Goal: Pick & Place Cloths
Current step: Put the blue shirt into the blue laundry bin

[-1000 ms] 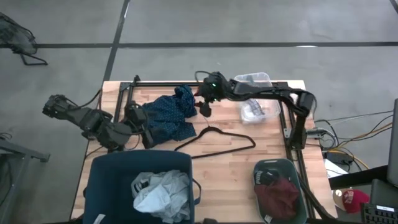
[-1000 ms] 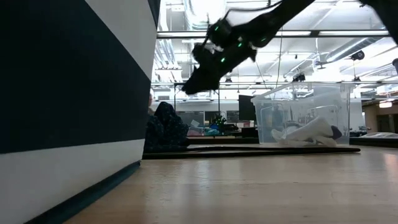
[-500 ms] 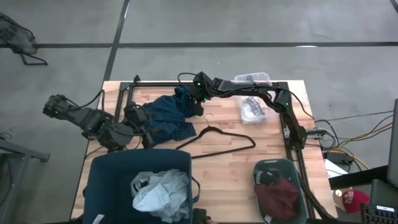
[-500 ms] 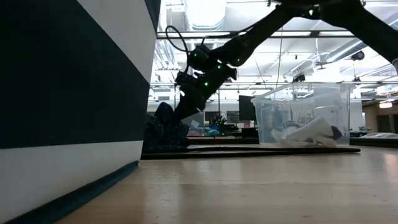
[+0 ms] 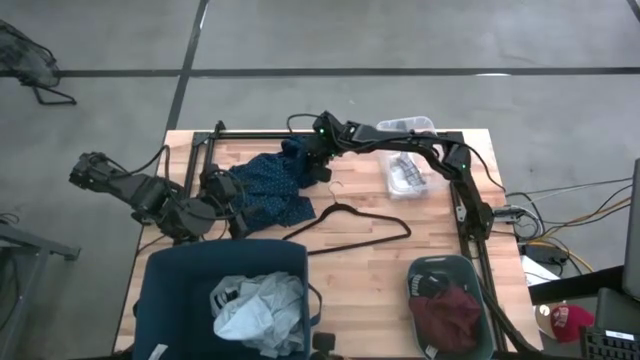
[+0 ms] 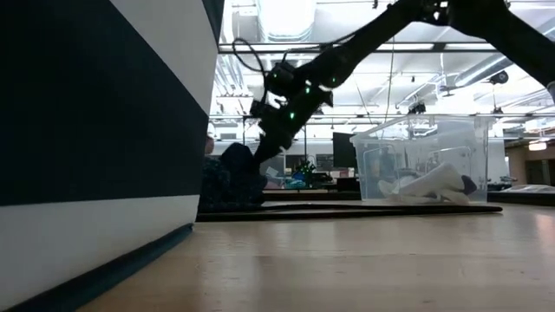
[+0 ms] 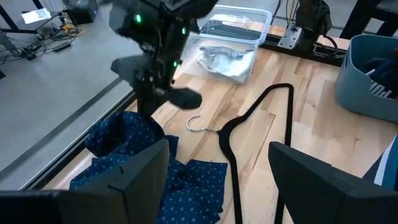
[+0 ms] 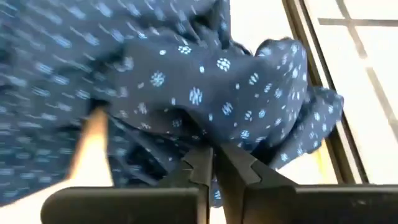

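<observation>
The right gripper [image 5: 318, 168] was at the upper middle of the high view, down on the upper right edge of the navy shirt [image 5: 268, 190]; in its wrist view the fingers [image 8: 205, 163] stood nearly together with dotted fabric bunched at their tips, though whether they actually pinched the cloth could not be told. The left gripper [image 5: 232, 205] was held high at the shirt's left edge, left of centre, its fingers [image 7: 134, 177] spread wide over the blue cloth. Just right of the shirt a black hanger [image 5: 350, 226] lay flat on the surface [image 5: 370, 275]. Further right, a clear tub [image 5: 412, 165] held pale socks [image 5: 405, 177]. At the lower left a dark blue bin [image 5: 170, 285] held a pale shirt [image 5: 258, 308]; at the lower right a grey tub [image 5: 462, 272] held a maroon piece [image 5: 448, 315].
</observation>
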You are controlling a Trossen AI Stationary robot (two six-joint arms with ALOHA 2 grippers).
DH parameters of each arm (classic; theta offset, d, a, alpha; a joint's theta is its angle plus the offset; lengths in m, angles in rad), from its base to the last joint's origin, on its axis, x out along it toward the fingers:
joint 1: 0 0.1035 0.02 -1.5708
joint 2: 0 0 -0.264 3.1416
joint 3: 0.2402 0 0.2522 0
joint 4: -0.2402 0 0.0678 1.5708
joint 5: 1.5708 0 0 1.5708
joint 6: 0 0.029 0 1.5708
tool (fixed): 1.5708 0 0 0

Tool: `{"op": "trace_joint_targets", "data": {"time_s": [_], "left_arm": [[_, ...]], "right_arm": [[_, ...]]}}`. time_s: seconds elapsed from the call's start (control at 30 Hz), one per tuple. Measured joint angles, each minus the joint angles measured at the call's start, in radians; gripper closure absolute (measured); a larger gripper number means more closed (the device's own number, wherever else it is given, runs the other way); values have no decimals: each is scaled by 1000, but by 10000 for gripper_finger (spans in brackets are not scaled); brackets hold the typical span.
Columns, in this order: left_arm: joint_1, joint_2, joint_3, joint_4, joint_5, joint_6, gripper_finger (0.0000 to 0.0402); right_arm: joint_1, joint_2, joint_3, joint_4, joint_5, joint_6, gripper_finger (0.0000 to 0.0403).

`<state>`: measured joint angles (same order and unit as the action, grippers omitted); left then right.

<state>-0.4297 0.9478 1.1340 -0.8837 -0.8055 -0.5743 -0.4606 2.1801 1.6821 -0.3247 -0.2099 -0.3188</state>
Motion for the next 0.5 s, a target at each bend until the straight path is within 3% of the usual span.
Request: {"op": "trace_joint_targets", "data": {"time_s": [0.23, 0.5], "left_arm": [[0, 1, -11, 0, 0, 0, 122], [0, 4, -28, 0, -2, 24, 122]], "right_arm": [[11, -78, 48, -181, -9, -13, 394], [40, -302, 64, -260, -29, -35, 394]]}}
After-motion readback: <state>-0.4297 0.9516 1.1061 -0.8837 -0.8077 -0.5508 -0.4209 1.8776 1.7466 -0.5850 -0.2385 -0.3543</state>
